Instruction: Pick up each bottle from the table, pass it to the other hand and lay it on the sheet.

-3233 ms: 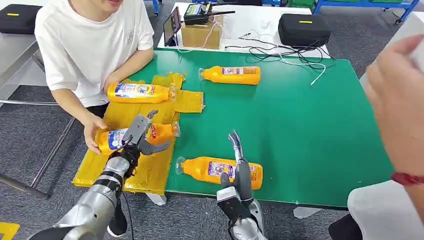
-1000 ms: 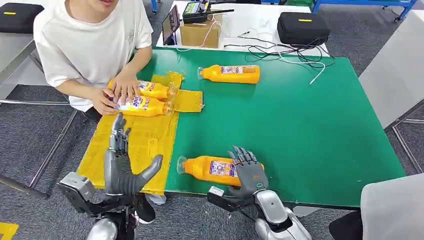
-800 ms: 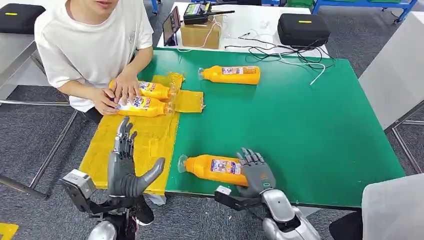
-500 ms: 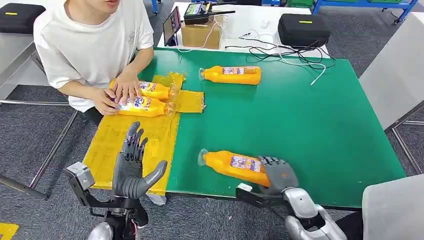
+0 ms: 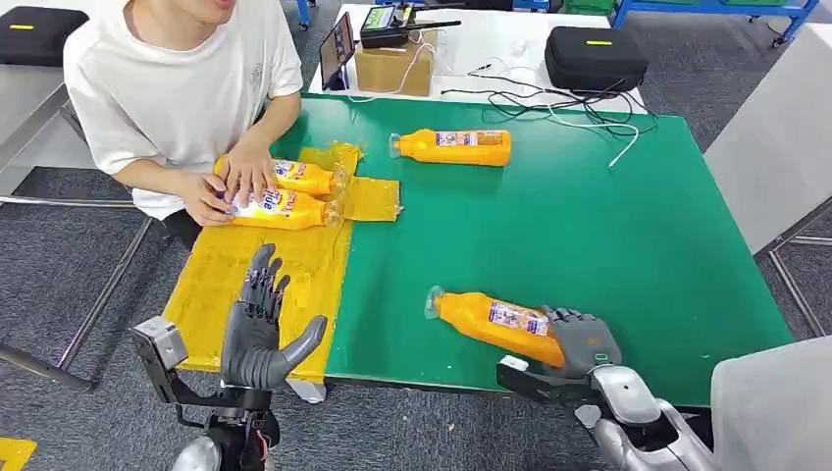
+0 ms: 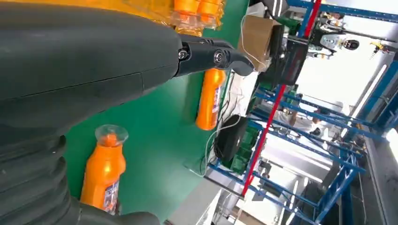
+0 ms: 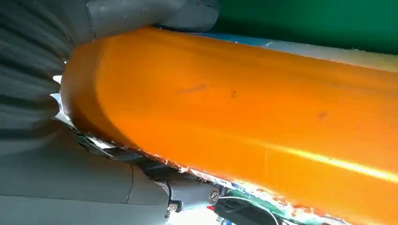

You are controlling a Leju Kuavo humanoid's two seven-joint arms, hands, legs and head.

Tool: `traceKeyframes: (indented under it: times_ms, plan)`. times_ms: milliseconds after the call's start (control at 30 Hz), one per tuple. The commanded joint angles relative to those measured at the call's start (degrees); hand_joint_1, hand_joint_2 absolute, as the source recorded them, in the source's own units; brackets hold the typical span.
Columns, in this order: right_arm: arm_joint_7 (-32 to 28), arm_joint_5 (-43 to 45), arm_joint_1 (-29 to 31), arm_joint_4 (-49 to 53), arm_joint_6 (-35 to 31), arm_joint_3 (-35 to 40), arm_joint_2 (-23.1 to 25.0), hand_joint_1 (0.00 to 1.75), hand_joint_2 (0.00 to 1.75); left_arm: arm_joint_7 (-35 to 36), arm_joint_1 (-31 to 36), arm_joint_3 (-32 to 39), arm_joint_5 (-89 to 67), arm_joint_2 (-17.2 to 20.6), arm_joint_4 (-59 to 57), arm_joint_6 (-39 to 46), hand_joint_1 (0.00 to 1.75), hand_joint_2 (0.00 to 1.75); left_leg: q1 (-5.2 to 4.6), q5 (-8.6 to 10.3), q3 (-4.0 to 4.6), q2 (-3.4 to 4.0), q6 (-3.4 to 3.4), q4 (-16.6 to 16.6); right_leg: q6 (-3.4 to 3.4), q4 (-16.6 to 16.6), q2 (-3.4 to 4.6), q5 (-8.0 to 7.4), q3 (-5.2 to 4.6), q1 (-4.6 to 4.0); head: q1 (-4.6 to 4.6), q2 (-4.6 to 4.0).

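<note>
Right hand wrapped around the fat end of an orange bottle, near the front edge of the green table. Bottle tilted, cap end pointing toward the yellow sheet. Left hand up over the front of the sheet, fingers spread wide, holding nothing. 2 more bottles lying side by side at the far end of the sheet, under a person's hands. 1 more bottle lying on the far side of the table.
</note>
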State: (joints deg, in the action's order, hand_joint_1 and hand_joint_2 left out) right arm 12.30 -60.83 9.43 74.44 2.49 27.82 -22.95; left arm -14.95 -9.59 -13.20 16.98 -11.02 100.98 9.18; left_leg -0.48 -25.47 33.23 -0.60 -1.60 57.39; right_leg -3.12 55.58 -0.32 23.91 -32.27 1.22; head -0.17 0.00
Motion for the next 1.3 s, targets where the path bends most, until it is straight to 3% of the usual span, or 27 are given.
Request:
traceKeyframes:
  times_ms: [33,133,300,400,700,767,833,900,967,1133,1167,1300]
  plan:
    - [-10.0,10.5,1.6,-10.1,-2.2,-1.6,3.7,1.75,1.75,-0.3,2.4,-0.4,0.2,0.6,-4.9,1.7,0.0,1.75,0.11,0.01,-0.09,0.01,0.14,-0.1,0.16,-0.1,-0.01,-0.03,0.13,-0.12,0.02,0.0]
    - [-18.6,20.0,0.8,-11.8,-3.7,-4.6,7.6,1.75,1.75,-2.4,3.5,-1.6,-0.1,0.6,-6.0,4.0,0.0,1.75,0.11,0.01,-0.09,0.08,0.12,-0.1,0.16,-0.1,0.03,-0.05,0.12,-0.12,0.02,0.02]
    - [-20.1,21.7,-0.4,-10.2,-6.0,-5.4,9.8,1.75,1.75,-3.4,2.6,-2.3,0.3,0.7,-6.0,4.6,0.0,1.75,0.14,-0.02,-0.17,0.19,0.13,-0.1,0.17,-0.1,0.13,-0.05,0.15,-0.15,0.04,0.0]
    - [-25.7,26.0,-2.3,-7.3,-11.2,-9.7,14.8,1.75,1.75,-3.1,0.9,-4.0,2.2,0.8,-5.9,4.6,0.0,1.75,0.16,-0.03,-0.13,0.35,0.19,-0.1,0.33,-0.1,0.27,-0.11,0.03,-0.18,0.02,0.0]
    - [-29.0,28.0,-5.6,1.4,-17.2,-14.8,17.3,1.75,1.75,-6.3,-4.3,-8.4,5.4,2.2,-7.1,7.8,0.0,1.75,0.09,-0.04,0.33,0.36,0.09,-0.1,0.21,0.0,0.29,-0.07,-0.4,-0.08,0.02,0.0]
    - [-33.1,30.7,-6.3,3.4,-18.5,-15.4,19.6,1.75,1.75,-7.3,-3.9,-9.7,4.5,2.6,-6.6,9.6,0.0,1.75,0.1,-0.07,0.39,0.38,0.11,-0.1,0.24,0.0,0.31,-0.04,-0.45,-0.09,0.02,0.02]
    - [-34.0,33.9,-7.9,7.0,-17.2,-14.2,21.7,1.75,1.75,-5.3,-3.8,-11.2,6.9,4.1,-8.0,7.7,0.0,1.75,0.14,-0.11,0.43,0.41,0.16,0.0,0.3,0.0,0.34,-0.02,-0.49,-0.13,0.02,0.02]
    - [-33.1,39.8,-10.1,10.7,-11.9,-11.9,22.2,1.75,1.75,-4.3,-4.3,-12.2,8.5,5.7,-9.4,6.9,0.0,1.75,0.08,-0.05,0.55,0.33,0.13,-0.1,0.25,0.0,0.29,-0.06,-0.6,-0.07,0.04,0.0]
    - [-33.1,40.0,-9.9,10.8,-12.1,-9.7,22.6,1.75,1.75,-4.4,-3.3,-13.4,10.0,6.2,-11.8,4.2,0.0,1.75,0.09,-0.07,0.49,0.37,0.15,-0.1,0.27,0.0,0.33,-0.04,-0.55,-0.08,0.02,0.02]
    - [-33.8,39.9,-5.1,5.9,-11.2,-5.0,23.0,1.75,1.75,-4.5,0.2,-15.5,11.0,7.8,-15.1,0.1,0.0,1.75,0.15,-0.06,0.47,0.46,0.19,-0.1,0.32,0.0,0.4,-0.07,-0.59,-0.15,0.0,0.02]
    - [-32.8,41.0,-3.8,4.1,-7.1,-2.5,22.8,1.75,1.75,-5.1,0.6,-15.3,11.5,7.3,-15.1,-0.8,0.0,1.75,0.12,-0.04,0.54,0.48,0.14,-0.1,0.27,0.0,0.41,-0.1,-0.65,-0.12,0.02,0.0]
    - [-34.0,38.7,-0.6,0.1,-1.5,5.8,22.9,1.75,1.75,-4.9,1.4,-14.4,13.1,6.0,-14.5,-2.3,0.0,1.75,0.15,-0.04,0.57,0.5,0.12,-0.1,0.24,0.0,0.42,-0.11,-0.65,-0.14,0.02,0.02]
